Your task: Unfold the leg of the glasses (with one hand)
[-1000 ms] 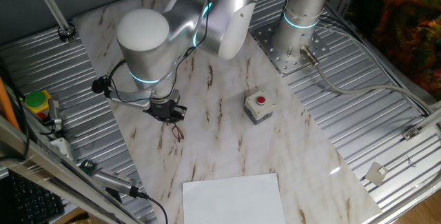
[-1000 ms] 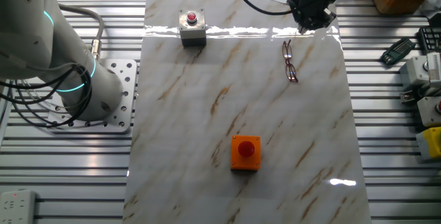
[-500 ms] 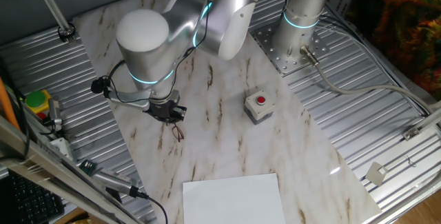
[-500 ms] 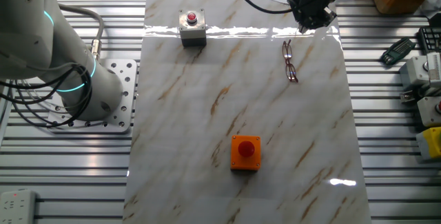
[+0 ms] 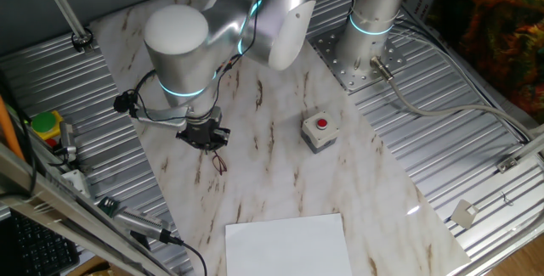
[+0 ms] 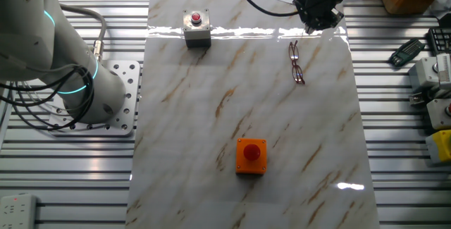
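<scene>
The glasses (image 5: 219, 163) lie flat on the marble tabletop, small with a dark thin wire frame; in the other fixed view the glasses (image 6: 297, 62) sit near the table's far right side. My gripper (image 5: 206, 137) hangs just beside them, toward the table's edge, with nothing in it. The gripper (image 6: 318, 20) shows as a dark block past the glasses' far end, apart from them. Its fingers are too small and dark to read.
A grey box with a red button (image 5: 319, 131) stands mid-table, right of the glasses. An orange box with a red button (image 6: 251, 156) stands toward the other end. A white sheet (image 5: 287, 244) lies at the front edge. Cables and tools line the metal racks around the table.
My gripper has not shifted away from the glasses. The glasses have not moved.
</scene>
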Controlling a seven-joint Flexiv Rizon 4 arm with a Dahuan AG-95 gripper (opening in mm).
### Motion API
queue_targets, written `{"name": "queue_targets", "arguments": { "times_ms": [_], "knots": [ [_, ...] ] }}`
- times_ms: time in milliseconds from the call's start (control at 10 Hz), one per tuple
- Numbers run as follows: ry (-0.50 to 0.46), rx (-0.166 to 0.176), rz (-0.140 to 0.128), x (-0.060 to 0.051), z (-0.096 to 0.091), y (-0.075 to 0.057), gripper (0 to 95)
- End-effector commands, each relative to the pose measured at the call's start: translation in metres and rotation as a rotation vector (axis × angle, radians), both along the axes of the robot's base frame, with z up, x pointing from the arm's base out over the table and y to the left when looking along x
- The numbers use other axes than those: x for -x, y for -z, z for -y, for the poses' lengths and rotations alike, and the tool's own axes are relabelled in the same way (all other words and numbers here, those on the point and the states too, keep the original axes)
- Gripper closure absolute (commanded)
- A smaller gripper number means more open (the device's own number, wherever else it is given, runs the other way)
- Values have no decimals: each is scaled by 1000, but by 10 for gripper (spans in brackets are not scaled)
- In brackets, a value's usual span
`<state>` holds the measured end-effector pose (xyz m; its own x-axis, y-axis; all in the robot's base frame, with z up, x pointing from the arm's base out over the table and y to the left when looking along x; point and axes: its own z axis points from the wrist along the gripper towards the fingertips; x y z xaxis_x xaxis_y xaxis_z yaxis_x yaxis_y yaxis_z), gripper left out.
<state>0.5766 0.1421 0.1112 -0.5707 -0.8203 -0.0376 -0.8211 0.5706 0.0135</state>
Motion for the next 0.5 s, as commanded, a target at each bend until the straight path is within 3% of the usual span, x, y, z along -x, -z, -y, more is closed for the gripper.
{"name": "queue_targets", "arguments": {
  "times_ms": [100, 500],
  "knots": [
    [-145, -9, -35, -1, -1, 0, 950],
    [-133, -4, -37, -1, -1, 0, 950]
  ]
}}
